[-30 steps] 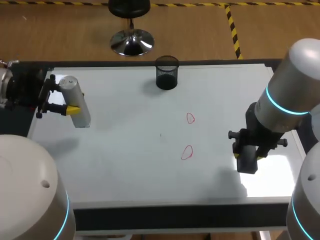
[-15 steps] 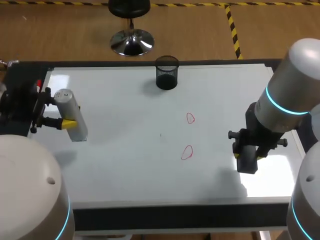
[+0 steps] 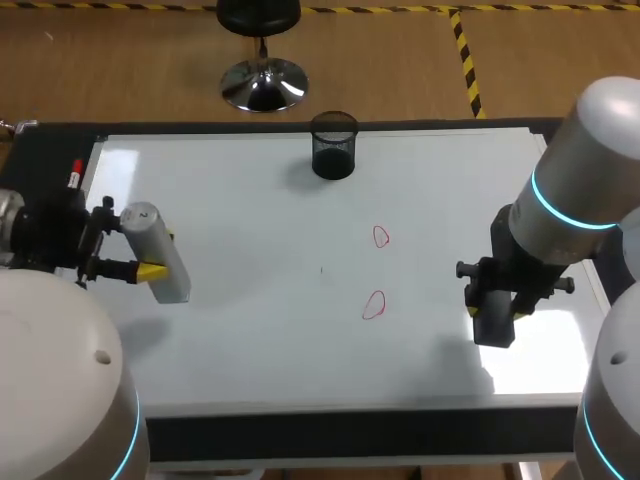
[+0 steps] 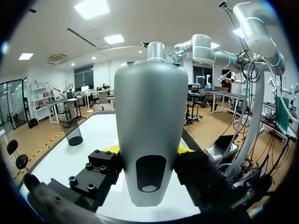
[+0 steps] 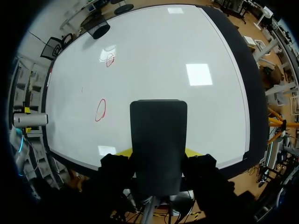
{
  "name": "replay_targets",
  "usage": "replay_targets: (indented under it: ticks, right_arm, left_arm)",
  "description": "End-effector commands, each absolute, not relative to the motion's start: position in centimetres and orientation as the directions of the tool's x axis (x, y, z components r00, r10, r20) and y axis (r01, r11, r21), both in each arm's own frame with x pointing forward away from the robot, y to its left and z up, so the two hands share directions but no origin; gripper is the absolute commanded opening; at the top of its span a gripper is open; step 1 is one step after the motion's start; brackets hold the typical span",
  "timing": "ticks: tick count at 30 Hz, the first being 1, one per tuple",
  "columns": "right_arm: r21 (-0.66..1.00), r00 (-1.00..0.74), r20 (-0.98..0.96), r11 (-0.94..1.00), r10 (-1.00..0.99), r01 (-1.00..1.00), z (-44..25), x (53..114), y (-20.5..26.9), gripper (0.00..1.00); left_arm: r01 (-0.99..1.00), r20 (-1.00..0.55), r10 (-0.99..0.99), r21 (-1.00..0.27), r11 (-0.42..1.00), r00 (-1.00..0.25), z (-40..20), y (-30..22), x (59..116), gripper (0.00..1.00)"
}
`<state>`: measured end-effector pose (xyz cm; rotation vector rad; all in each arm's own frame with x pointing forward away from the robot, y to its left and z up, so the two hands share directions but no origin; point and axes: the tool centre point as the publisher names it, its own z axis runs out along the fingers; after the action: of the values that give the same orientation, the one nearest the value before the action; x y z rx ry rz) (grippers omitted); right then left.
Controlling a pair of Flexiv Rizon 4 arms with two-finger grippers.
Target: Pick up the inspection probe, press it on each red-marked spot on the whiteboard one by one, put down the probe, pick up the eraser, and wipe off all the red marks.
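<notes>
The inspection probe (image 3: pixel 160 255), a silver-grey cylinder, is held over the left part of the whiteboard (image 3: pixel 250 330). It is well apart from the black mesh cup (image 3: pixel 333 145), to the cup's left and nearer the robot. The left end effector (image 3: pixel 158 254) is clamped on it, with a yellow-tipped finger pressed to each side of the body. In the left wrist view the probe (image 4: pixel 149 140) stands upright between the fingers, with the cup (image 4: pixel 72 133) ahead and off to one side.

Two red marks are drawn on the board, both to the cup's right and on its robot-ward side. One red mark (image 3: pixel 380 237) is closer to the cup, and the second red mark (image 3: pixel 373 305) lies beyond it, nearer the robot.

The eraser (image 3: pixel 494 325), a dark block, is farther right of the cup than the marks and well apart from it. The right end effector (image 3: pixel 494 315) grips it from both sides. In the right wrist view the eraser (image 5: pixel 158 140) sits upright between the yellow tips, over the board near its robot-side edge.

The cup stands on the board at its far edge. A dark surface (image 3: pixel 350 435) borders the whiteboard.
</notes>
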<state>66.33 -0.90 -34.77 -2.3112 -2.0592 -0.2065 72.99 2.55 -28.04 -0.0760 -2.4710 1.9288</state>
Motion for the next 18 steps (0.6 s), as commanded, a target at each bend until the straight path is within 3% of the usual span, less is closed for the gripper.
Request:
replay_targets:
  ticks: [1, 18]
  right_arm:
    - [0.061, 0.109, 0.128, -0.118, 0.986, 0.991, -34.7, 66.2, -1.0, 0.00]
    - [0.061, 0.109, 0.128, -0.118, 0.986, 0.991, -34.7, 66.2, -1.0, 0.00]
  left_arm:
    - [0.038, -0.029, 0.043, -0.969, 0.243, -0.999, -28.1, 0.8, 72.7, 0.00]
    - [0.048, -0.020, 0.119, -0.971, 0.234, -0.993, -29.2, -6.1, 69.9, 0.00]
